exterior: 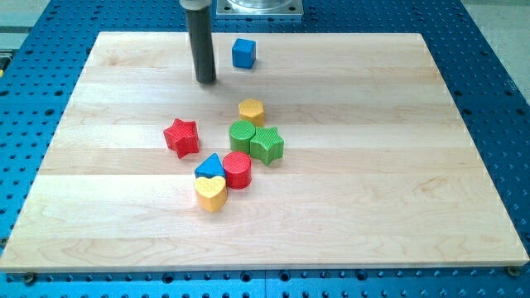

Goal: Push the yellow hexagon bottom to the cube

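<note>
**Camera view: tip moving clear near blue cube**

Camera view. Yellow hexagon [252,110] near worktop [373,182] centre, below blue cube [243,53]. Just beneath: green cylinder [242,134], green star [267,145], red cylinder [237,170], blue triangle [210,166], yellow heart [210,193]; red star [181,136] leftward. No claw: my tip [206,81] left of cube, touching nothing. Hexagon upright, without a clear long axis.

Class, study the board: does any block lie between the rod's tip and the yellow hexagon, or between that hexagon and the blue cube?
Nothing visible does. My tip is up and to the view's left of the yellow hexagon, with bare wood between them. The blue cube sits above the hexagon, again only bare wood between. The green blocks lie below the hexagon, off both paths.
</note>
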